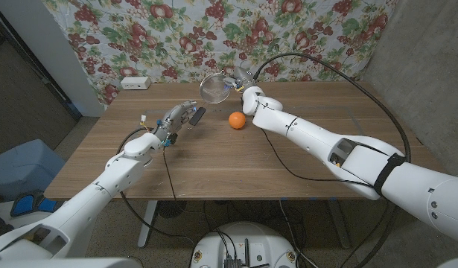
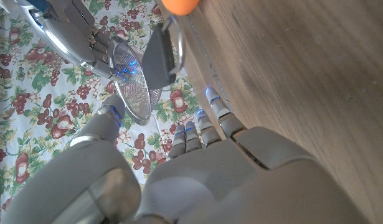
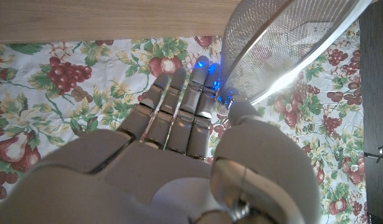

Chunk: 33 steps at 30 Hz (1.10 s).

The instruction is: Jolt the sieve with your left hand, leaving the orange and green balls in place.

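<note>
Head view: right hand [image 1: 242, 88] held sieve [image 1: 213, 89] raised, clear of orange ball [image 1: 237, 120]; left hand [image 1: 171, 121] open beside sieve's black handle [image 1: 196, 115], seemingly ready to jolt.

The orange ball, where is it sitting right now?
In the head view the round orange ball sits on the wooden table, near its far edge, just beside the right hand and below the raised metal mesh sieve.
</note>
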Available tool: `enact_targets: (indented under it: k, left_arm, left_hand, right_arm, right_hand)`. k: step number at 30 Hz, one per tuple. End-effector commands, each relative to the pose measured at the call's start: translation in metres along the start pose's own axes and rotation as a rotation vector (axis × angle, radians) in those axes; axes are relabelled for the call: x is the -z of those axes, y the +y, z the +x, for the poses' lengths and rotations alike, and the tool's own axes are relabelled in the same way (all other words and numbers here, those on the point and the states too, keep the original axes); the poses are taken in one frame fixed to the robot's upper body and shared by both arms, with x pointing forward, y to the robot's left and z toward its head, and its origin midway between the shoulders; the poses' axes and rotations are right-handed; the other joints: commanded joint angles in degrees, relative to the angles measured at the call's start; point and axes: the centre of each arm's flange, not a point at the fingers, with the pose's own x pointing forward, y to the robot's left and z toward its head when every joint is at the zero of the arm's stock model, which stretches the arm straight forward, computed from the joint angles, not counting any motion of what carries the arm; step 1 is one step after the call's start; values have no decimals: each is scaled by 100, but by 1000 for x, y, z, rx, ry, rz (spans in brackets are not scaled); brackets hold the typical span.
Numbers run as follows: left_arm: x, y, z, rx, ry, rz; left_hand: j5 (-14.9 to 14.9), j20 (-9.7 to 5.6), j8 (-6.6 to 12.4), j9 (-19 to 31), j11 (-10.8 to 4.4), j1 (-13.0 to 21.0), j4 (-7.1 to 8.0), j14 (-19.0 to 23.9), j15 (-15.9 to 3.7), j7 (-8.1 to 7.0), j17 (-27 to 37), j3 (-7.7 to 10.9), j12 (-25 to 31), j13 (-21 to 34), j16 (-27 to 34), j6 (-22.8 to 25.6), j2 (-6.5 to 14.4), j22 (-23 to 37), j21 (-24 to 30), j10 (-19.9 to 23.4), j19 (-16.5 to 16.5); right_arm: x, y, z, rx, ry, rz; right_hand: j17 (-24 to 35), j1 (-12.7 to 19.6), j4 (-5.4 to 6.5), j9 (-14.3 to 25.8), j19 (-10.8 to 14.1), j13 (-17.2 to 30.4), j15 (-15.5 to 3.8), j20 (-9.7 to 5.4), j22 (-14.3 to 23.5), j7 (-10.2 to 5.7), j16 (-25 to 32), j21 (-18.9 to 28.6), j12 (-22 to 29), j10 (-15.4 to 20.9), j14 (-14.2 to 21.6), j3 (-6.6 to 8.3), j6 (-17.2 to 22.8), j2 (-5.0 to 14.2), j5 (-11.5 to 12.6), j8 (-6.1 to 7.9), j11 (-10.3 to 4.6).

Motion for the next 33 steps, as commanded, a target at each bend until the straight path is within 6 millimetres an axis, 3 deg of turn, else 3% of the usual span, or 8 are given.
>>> enact_targets:
  k: [1, 15, 21, 26, 29, 33]
  left_arm:
    - [2, -5, 1, 16, -3, -28]
    - [2, -8, 3, 40, -1, -66]
    - [3, -8, 4, 46, 8, -77]
    - [2, -9, 5, 56, 14, -89]
    - [2, -10, 5, 60, 16, -99]
    - [2, -10, 6, 62, 17, -115]
  left_hand:
    - [21, -10, 59, 31, -1, 152, -6, 82, -15, 52, 24, 53, 57, 10, -8, 90, -2, 10, -18, 96, 101]
    - [33, -56, 81, 36, 93, 750, 13, 403, -39, 206, 23, 136, 92, 16, 8, 335, 129, 17, -49, 406, 482]
    - [2, -210, 68, 48, 198, 1378, 27, 973, -197, 351, 30, 57, 123, 17, 75, 726, 439, 35, 82, 873, 1296]
    - [3, -315, 59, 53, 232, 1705, 16, 1346, -281, 460, 41, -17, 157, 17, 145, 927, 596, 46, 164, 1179, 1659]
    - [4, -475, 53, 58, 302, 1992, 3, 1584, -407, 513, 56, -46, 164, 19, 192, 1075, 762, 56, 237, 1365, 1904]
    - [-6, -599, 70, 64, 275, 2325, 6, 1918, -587, 617, 82, -106, 195, 24, 284, 1334, 970, 68, 364, 1659, 2247]
  right_arm:
    - [-4, -1, 0, 32, 7, -5]
    - [-8, -1, -3, 62, 0, -11]
    - [-8, -3, -5, 74, -12, -10]
    - [-8, -4, -7, 82, -17, -9]
    - [-9, -4, -7, 89, -19, -12]
    - [-9, -5, -8, 96, -22, -17]
  right_hand:
    - [25, 54, 6, 13, 21, 24, -622, 14, 8, -5, -14, 48, 42, 54, 61, 6, 39, -36, 33, 53, -4]
    - [45, 66, 3, 12, 21, 79, -624, 21, 7, -5, -18, 51, 62, 53, 73, -1, 32, -41, 64, 63, -2]
    - [51, 62, 7, 13, 19, 92, -628, 22, 7, -9, -19, 52, 63, 47, 75, -8, 24, -45, 71, 65, -6]
    - [50, 59, 10, 1, 19, 94, -630, 15, 7, -17, -26, 53, 58, 42, 88, -8, 35, -48, 82, 67, -11]
    - [57, 59, 11, 0, 15, 97, -636, 15, 7, -14, -25, 52, 58, 47, 84, -13, 37, -49, 85, 70, -11]
    - [61, 58, 13, 9, 12, 99, -636, 11, 7, -20, -30, 52, 58, 54, 81, -16, 26, -49, 93, 75, -11]
